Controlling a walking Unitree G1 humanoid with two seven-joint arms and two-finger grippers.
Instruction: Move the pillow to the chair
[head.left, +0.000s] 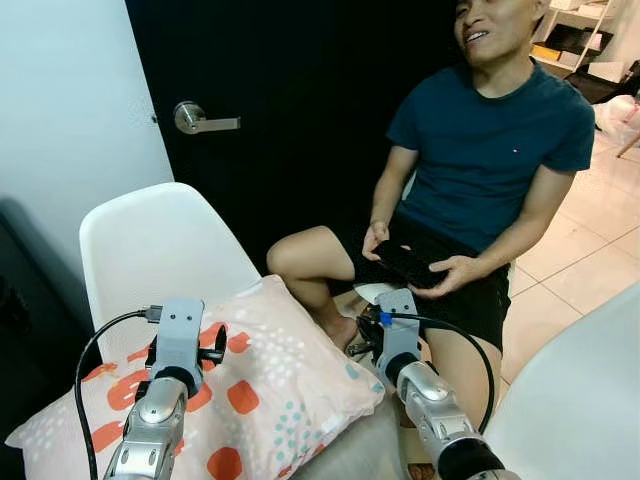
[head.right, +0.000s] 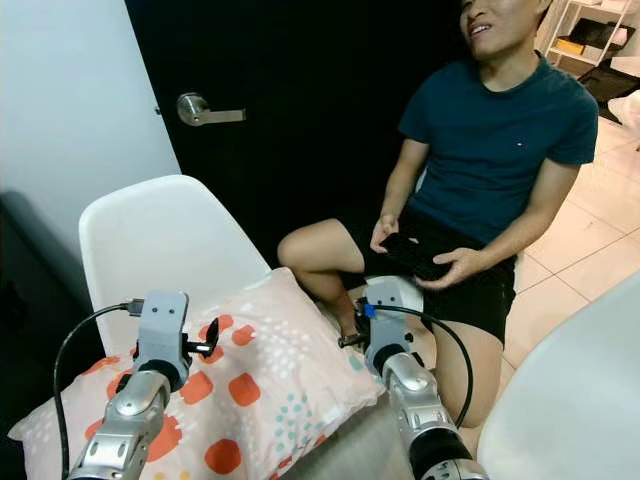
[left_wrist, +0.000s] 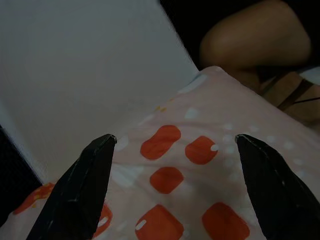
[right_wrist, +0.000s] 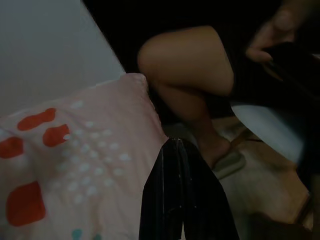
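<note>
A pink pillow (head.left: 270, 370) with orange patches and white dots lies on the seat of a white chair (head.left: 150, 240), its near corner hanging over the seat's front edge. My left gripper (left_wrist: 175, 137) hovers open just above the pillow's top, fingers spread wide with nothing between them. My right gripper (right_wrist: 172, 145) is shut and empty, and it sits beside the pillow's right edge, near a person's foot.
A person sits close on the right with a bare knee (head.left: 290, 255) by the chair, holding a black controller (head.left: 405, 262). Behind the chair is a dark door with a lever handle (head.left: 195, 120). A white curved surface (head.left: 580, 400) lies at the lower right.
</note>
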